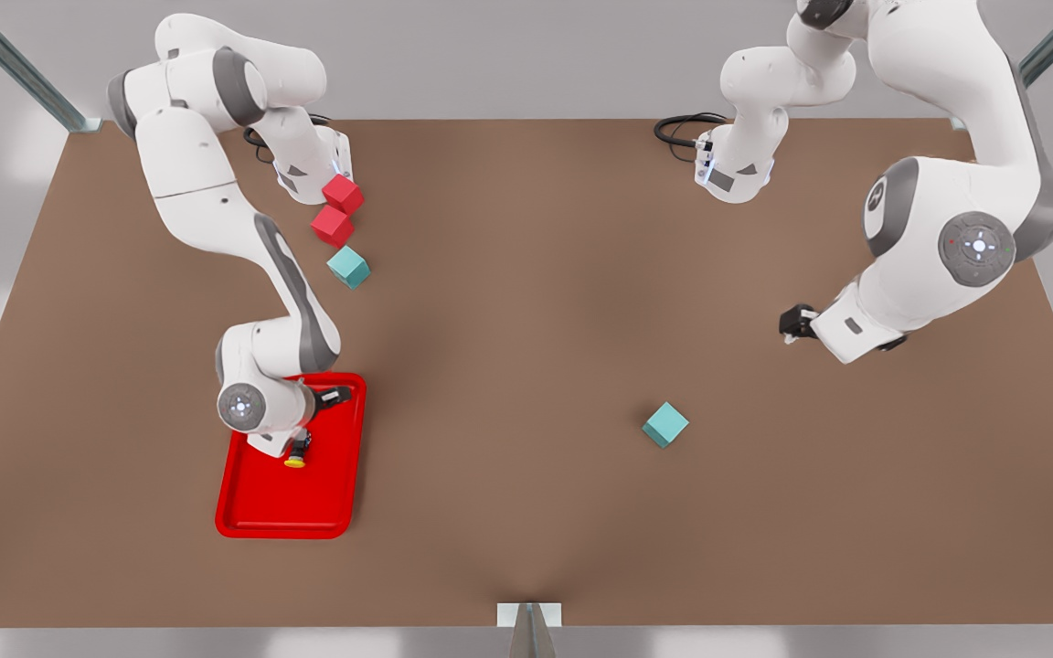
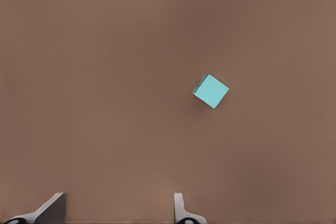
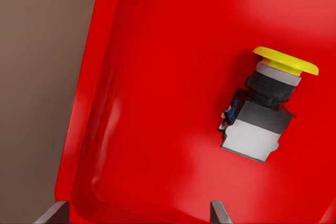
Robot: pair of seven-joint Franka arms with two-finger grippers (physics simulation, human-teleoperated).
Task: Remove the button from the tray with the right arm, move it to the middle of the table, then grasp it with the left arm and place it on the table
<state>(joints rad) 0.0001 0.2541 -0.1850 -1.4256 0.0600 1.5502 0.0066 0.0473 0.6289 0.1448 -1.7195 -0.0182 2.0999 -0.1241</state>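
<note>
The button (image 1: pixel 294 460) lies on its side in the red tray (image 1: pixel 330 498) near the front view's left, yellow cap toward the front edge. In the right wrist view the button (image 3: pixel 262 111) shows a yellow cap, black collar and grey body on the tray floor (image 3: pixel 157 77). My right gripper (image 1: pixel 300 444) hovers just over it, open; its fingertips (image 3: pixel 137 214) are off to one side of the button, not around it. My left gripper (image 1: pixel 793 322) waits at the front view's right, open (image 2: pixel 116 211) above the bare table (image 1: pixel 526 320).
A teal cube (image 1: pixel 664 424) sits right of centre, seen below the left gripper as well (image 2: pixel 210 91). Two red cubes (image 1: pixel 342 194) (image 1: pixel 333 225) and another teal cube (image 1: pixel 348 266) line up behind the tray, near the right arm's base.
</note>
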